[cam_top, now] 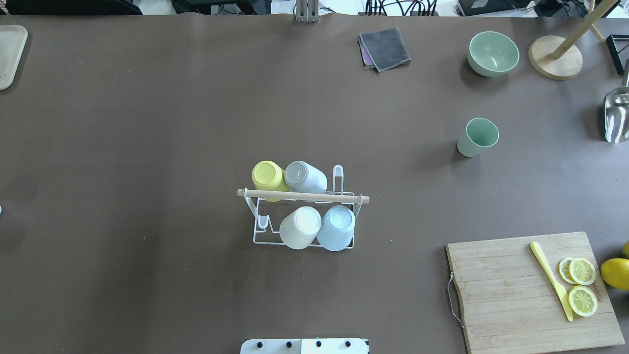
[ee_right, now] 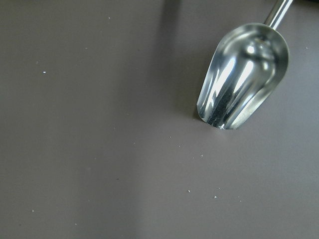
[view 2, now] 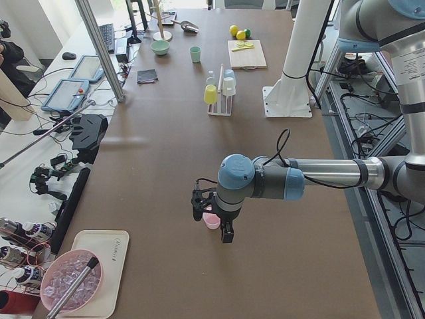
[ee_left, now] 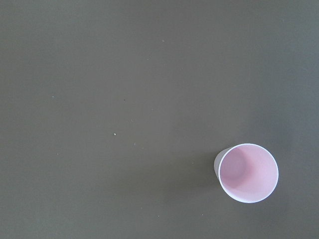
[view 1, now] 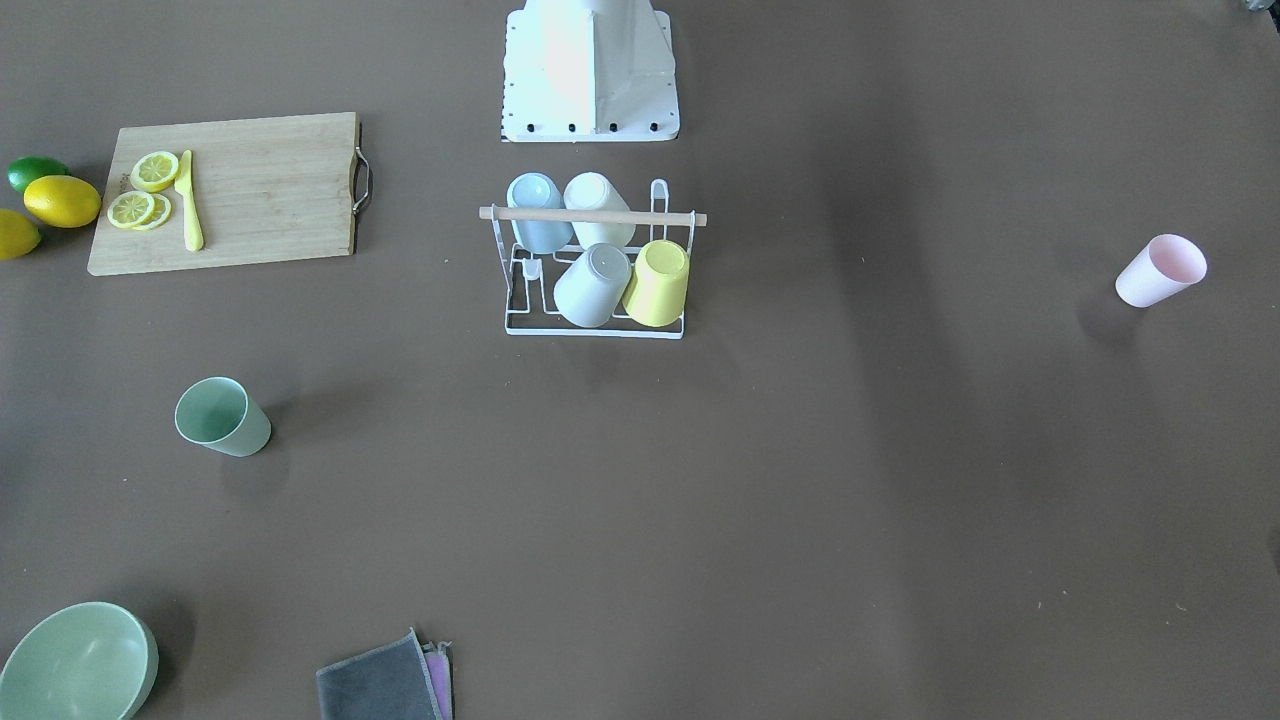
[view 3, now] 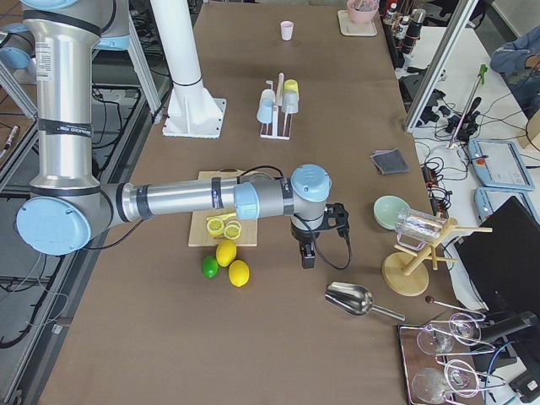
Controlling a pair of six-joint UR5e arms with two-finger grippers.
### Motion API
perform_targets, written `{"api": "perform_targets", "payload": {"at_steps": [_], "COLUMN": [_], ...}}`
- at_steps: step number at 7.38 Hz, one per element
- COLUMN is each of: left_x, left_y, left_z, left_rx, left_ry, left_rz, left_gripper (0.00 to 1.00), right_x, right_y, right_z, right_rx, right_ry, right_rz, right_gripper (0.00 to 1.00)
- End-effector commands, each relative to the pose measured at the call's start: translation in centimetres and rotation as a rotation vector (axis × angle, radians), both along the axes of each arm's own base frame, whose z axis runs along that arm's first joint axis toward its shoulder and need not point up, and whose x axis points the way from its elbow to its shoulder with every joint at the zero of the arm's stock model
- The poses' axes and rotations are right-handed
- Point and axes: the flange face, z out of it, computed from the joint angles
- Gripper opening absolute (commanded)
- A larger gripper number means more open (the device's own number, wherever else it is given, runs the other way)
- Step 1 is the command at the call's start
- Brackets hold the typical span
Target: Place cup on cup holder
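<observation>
Hovering my left gripper [view 2: 212,223] over the pink cup [ee_left: 248,173] out left, jaws' spread impossible to tell, I next must descend, grip, and carry it to the cup holder [cam_top: 302,196].

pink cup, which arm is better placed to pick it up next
Left. The left arm hangs right by the pink cup, which shows in its wrist view. The right arm is far off on the other side, over the metal scoop.

A long brown-covered table [view 2: 166,166] stands on a grey floor [view 3: 21,363], flanked by a cluttered white side bench [view 2: 26,136].
</observation>
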Motion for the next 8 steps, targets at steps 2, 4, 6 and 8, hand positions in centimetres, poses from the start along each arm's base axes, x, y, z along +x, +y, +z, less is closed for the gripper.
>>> {"api": "perform_targets", "payload": {"at_steps": [2, 4, 6, 8], "left_x": [0.0, -0.2, -0.1, 1.7], "left_y": [-0.2, 0.0, -1.4, -11.3], "left_z": [1.2, 0.8, 0.7, -1.6], "left_rx": [-0.028, -0.048, -0.059, -0.136], "left_ry": [0.000, 0.003, 0.009, 0.009], "left_rz": [-0.001, -0.005, -0.005, 0.055], "left_gripper": [0.98, 0.98, 0.98, 0.98], "right_x": [-3.3, -6.4, -10.3, -14.6], "right_y": [-2.7, -4.8, -6.4, -8.7], "right_z": [-6.1, -9.8, -12.4, -16.8], "right_rx": [0.012, 0.029, 0.083, 0.090], "right_ry": [0.056, 0.052, 0.074, 0.097], "right_rz": [-0.055, -0.102, -0.160, -0.207], "right_gripper": [1.00, 1.00, 1.00, 1.00]}}
